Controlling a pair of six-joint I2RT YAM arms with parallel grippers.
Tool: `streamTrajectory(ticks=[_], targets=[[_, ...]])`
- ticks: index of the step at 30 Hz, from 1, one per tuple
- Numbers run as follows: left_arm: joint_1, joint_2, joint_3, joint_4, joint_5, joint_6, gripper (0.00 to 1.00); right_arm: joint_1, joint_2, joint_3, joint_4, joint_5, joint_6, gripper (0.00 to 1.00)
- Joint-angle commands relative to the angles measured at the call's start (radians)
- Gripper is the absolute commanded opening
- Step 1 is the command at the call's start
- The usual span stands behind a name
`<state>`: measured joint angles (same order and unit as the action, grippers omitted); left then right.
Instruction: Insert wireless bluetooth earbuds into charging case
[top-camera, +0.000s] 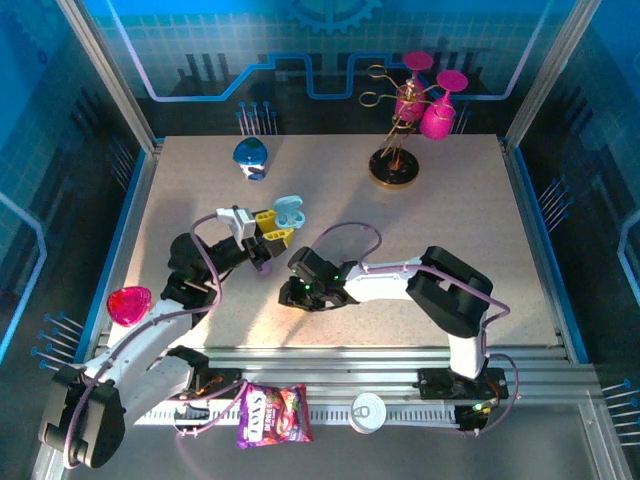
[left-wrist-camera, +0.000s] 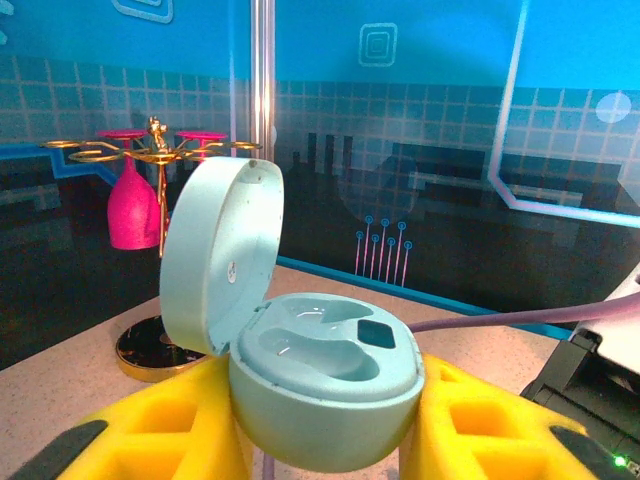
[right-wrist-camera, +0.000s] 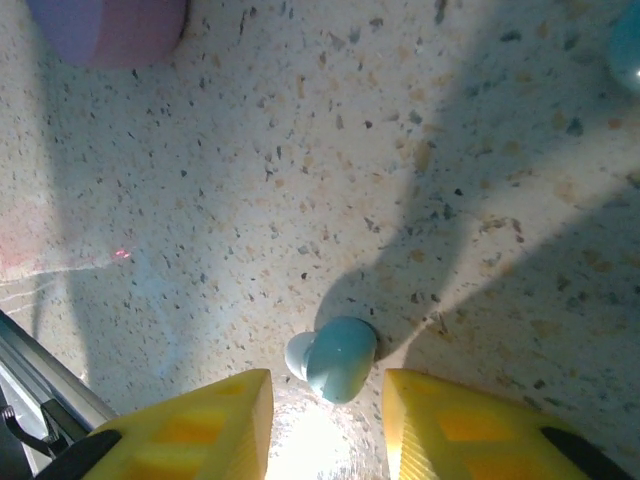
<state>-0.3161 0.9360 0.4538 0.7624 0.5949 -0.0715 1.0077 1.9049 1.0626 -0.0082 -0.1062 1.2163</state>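
My left gripper (left-wrist-camera: 325, 425) is shut on a pale blue-green charging case (left-wrist-camera: 325, 385), held off the table with its lid (left-wrist-camera: 220, 262) swung up to the left. Both wells in the case (top-camera: 288, 212) are empty. In the top view the left gripper (top-camera: 268, 234) sits left of centre. My right gripper (top-camera: 297, 291) points down at the table just below it. In the right wrist view, one pale blue earbud (right-wrist-camera: 336, 357) with a whitish tip lies on the speckled tabletop. The right gripper (right-wrist-camera: 327, 425) is open, its yellow fingers (right-wrist-camera: 210, 425) flanking the bud with a gap on each side.
A darker blue case (top-camera: 250, 156) lies at the back left and a pink case (top-camera: 129, 304) at the near left. A gold rack with pink glasses (top-camera: 405, 110) stands at the back. A candy bag (top-camera: 274, 413) and a round tin (top-camera: 368, 411) rest on the front rail.
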Motion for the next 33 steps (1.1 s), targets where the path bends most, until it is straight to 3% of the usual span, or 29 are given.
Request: streamTrajectory(ticks=[1, 33], targets=[[0.011, 0.004, 0.020, 0.017, -0.001, 0.010, 0.26, 0.010, 0.020, 0.037, 0.003, -0.020, 0.011, 0.32], [0.011, 0.029, 0.025, 0.037, 0.020, -0.002, 0.25, -0.020, 0.042, 0.027, 0.099, -0.061, 0.011, 0.28]])
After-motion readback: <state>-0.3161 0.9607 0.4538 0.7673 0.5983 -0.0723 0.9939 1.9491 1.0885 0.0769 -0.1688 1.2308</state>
